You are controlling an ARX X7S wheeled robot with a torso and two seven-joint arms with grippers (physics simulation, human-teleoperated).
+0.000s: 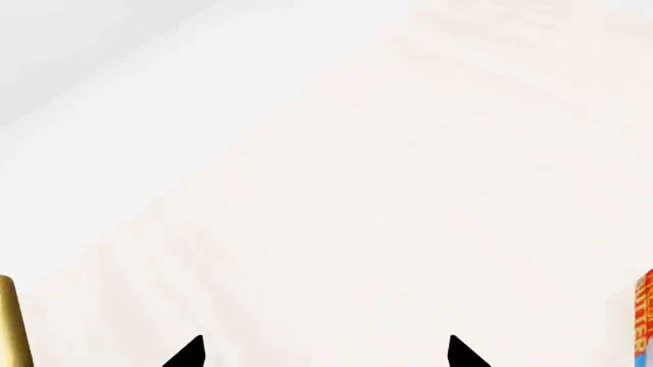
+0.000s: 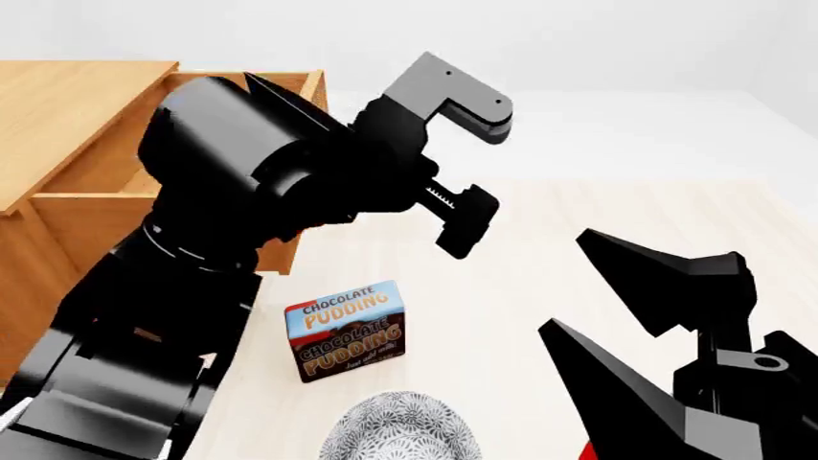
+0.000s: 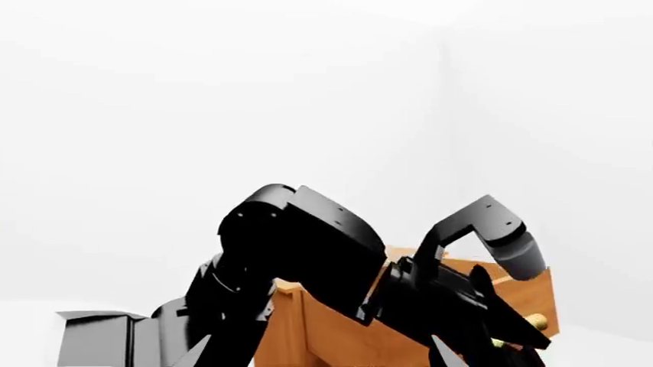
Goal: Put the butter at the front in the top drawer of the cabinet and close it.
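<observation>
In the head view the light-brown cabinet (image 2: 64, 105) stands at the far left with its top drawer (image 2: 90, 206) pulled open towards the table. My bulky black left arm (image 2: 282, 172) reaches in front of the drawer. The left gripper (image 1: 326, 353) is open over bare pale table. A brass handle (image 1: 11, 321) sits at one edge of the left wrist view, and a sliver of the Chocolate Pudding box at the other. The right gripper (image 2: 562, 280) hangs open and empty at the near right. A red scrap (image 2: 585, 451) shows beneath it.
A Chocolate Pudding box (image 2: 345, 329) stands near the middle of the table. A patterned grey bowl (image 2: 398, 429) lies at the near edge. The right wrist view looks across at the left arm (image 3: 306, 245), the wooden drawer (image 3: 326, 336) and its brass handle (image 3: 537, 322).
</observation>
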